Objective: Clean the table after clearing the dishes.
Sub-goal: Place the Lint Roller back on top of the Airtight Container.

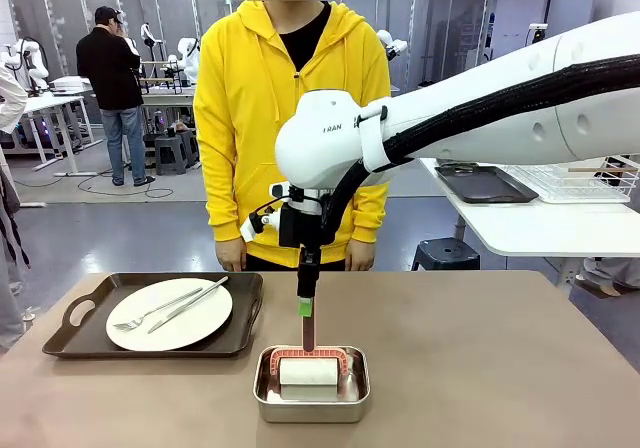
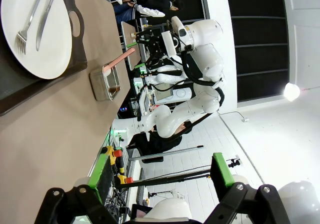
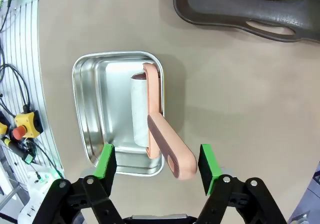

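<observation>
Table (image 1: 480,348): taupe top, bare over its right half. One white plate (image 1: 170,316) sat on the dark brown tray (image 1: 80,340) at the far left of the table, with a fork (image 1: 135,321) and a knife (image 1: 190,303) laid across it, side by side. From my left wrist the same plate (image 2: 37,39) was seen, cutlery on it.

Steel pan (image 1: 312,400): near edge, about mid-table, just right of the tray and apart from it. The white roller (image 1: 308,370) in its pink frame lay inside the pan, handle (image 3: 170,146) rising out over the rim.

Right gripper (image 1: 305,308): hung directly over the pan, pointing down. Jaws stood spread wide; the handle end sat between the green pads, close to one, and I could not tell whether it touched. Nothing grasped.

Left gripper (image 2: 160,170): jaws spread wide, nothing between them.

Person (image 1: 290,118) in a yellow hoodie stood at the far side, arms down
</observation>
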